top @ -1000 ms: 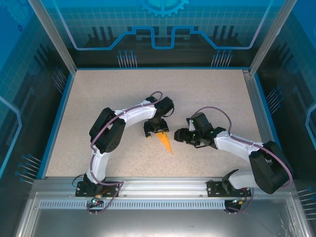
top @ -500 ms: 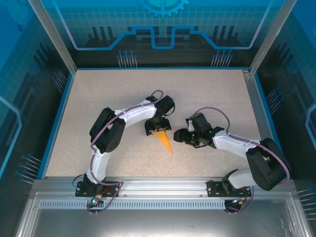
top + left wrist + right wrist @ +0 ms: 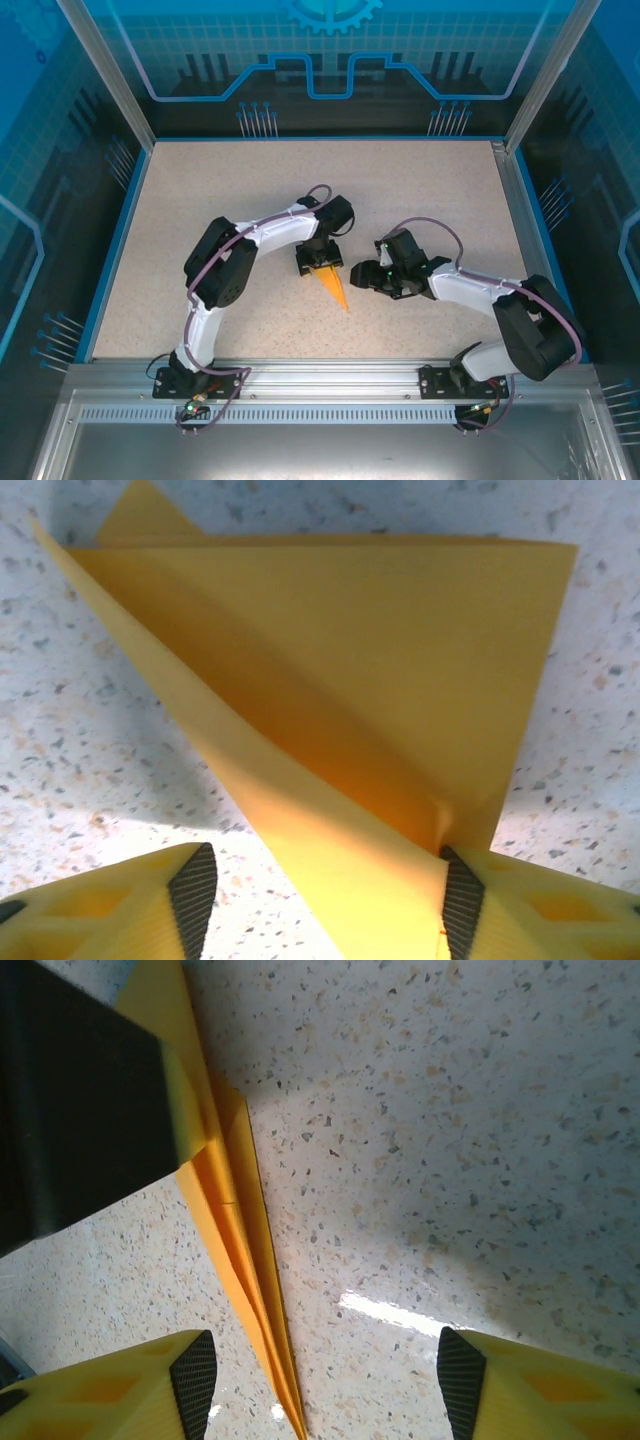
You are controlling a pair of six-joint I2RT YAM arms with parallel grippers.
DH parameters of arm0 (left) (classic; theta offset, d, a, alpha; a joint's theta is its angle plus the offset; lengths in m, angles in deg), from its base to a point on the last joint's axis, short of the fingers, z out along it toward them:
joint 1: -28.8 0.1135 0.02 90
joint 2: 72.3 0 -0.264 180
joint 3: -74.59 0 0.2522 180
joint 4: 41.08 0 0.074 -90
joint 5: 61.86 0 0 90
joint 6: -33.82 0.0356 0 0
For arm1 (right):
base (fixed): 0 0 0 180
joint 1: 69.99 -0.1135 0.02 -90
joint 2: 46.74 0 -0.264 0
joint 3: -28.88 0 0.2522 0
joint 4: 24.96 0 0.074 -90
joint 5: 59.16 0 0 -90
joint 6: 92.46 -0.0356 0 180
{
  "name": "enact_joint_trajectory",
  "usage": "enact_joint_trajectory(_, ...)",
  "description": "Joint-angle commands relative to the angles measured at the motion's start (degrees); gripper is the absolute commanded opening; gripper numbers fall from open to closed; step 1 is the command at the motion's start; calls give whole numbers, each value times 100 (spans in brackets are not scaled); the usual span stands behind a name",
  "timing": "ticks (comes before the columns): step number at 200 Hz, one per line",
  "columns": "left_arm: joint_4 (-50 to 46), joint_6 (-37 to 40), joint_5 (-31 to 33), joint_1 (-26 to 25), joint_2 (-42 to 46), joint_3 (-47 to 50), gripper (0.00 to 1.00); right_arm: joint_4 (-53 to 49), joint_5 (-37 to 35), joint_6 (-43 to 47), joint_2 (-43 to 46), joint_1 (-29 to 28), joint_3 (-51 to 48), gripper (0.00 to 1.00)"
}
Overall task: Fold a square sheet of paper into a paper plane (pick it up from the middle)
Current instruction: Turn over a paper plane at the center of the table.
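Top external view: the plane (image 3: 337, 290) lies flat near the middle of the table (image 3: 200, 200), between the two arms, with its nose pointing toward the near edge.
Left arm (image 3: 270, 232): its tip reaches down onto the plane's wide tail end.
Right arm (image 3: 470, 290): its tip is low over the table just beside the plane, on the nose side.
Left fingers (image 3: 195, 895): apart. A raised flap of the plane stands between them and touches the right-hand pad. A strip of bare table shows between the flap and the left-hand pad, so nothing is clamped.
Right fingers (image 3: 195, 1380): apart and holding nothing. The plane's nose runs down between them, close to the left-hand pad and not touching either pad.
Black housing (image 3: 70, 1100): covers the plane's wide end in the right wrist view. It is judged to be the end of the left arm.
Change, plane: it is in the same place and at the same heading as one second ago.
Change, right arm: its rear link has swung in toward the centre, and its tip has hardly shifted.
Change, left arm: its tip has made only a slight adjustment over the tail.
Meaning for the task: no new fold was made in this interval. The sheet already has the dart shape with a lengthwise crease.
Step in hand (judged): the left fingers are set around the raised flap, ready to pinch or press it.
Risk (judged): a one-sided push on the flap could slide the plane, because nothing holds the nose.
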Motion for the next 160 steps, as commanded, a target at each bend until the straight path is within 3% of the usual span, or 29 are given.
enact_joint_trajectory(1, -68, 61, 70, 67, 430, 261, 57, 291, 297, -43, -218, -42, 156, 63)
enact_joint_trajectory(37, 269, -9, 56, 141, 875, 856, 45, 588, 716, 34, -580, -60, 348, 63)
enact_joint_trajectory(60, 426, -43, 104, 174, 1136, 1166, 43, 639, 895, 129, -852, -108, 544, 62)
enact_joint_trajectory(75, 465, -25, 58, 210, 1214, 1283, 33, 663, 960, 159, -1009, -138, 659, 62)
enact_joint_trajectory(121, 560, -14, 33, 223, 1429, 1606, 33, 849, 1328, 353, -1364, -279, 923, 60)
enact_joint_trajectory(160, 717, -92, 18, 216, 1572, 1864, 34, 487, 1071, 573, -1483, -343, 1107, 58)
